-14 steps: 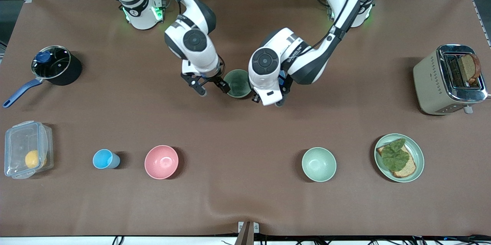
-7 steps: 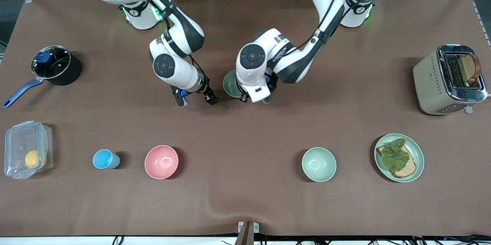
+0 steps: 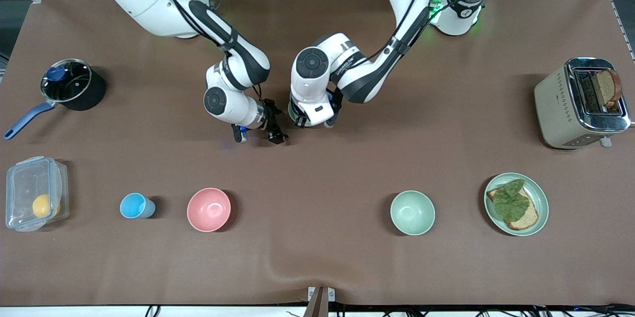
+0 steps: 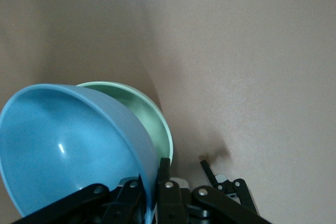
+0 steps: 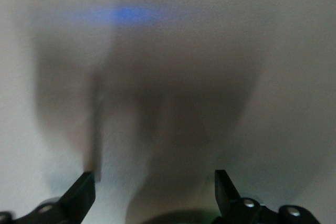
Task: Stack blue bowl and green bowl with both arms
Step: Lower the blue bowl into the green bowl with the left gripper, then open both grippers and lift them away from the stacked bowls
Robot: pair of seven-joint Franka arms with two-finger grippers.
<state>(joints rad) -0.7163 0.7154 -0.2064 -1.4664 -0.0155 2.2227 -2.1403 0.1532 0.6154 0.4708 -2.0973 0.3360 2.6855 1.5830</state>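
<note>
While the left tool (image 4: 152, 195) pinches the rim of the blue bowl (image 4: 68, 145), that bowl hangs tilted directly over the green bowl (image 4: 149, 124), whose rim peeks out just beside it. In the front view only a sliver of green shows under the left arm's wrist, on the tabletop (image 3: 347, 257) near the middle, so the drop is straight down, with a levelling of the tilt probably needed first. The right tool (image 3: 258, 133) hovers over bare tabletop beside the green bowl, toward the right arm's end, fingers spread wide and holding nothing.
</note>
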